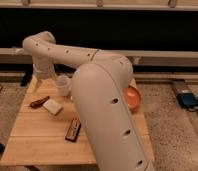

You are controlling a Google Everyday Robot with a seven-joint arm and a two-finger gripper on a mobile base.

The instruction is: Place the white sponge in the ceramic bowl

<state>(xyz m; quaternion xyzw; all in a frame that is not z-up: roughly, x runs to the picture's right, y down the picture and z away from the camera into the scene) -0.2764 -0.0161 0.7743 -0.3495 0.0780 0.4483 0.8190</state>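
The white sponge [53, 106] lies flat on the left part of the wooden table [37, 142]. The ceramic bowl [133, 98], orange inside, sits at the table's right edge, partly hidden behind my big white arm [109, 110]. The arm reaches up and over to the far left. My gripper [38, 83] points down over the table's back left corner, behind and to the left of the sponge and apart from it. It holds nothing that I can see.
A translucent white cup [63, 85] stands just behind the sponge. A reddish-brown object [39, 101] lies left of the sponge. A dark snack bar [73, 129] lies in front of it. A blue device [188, 100] sits on the floor at right.
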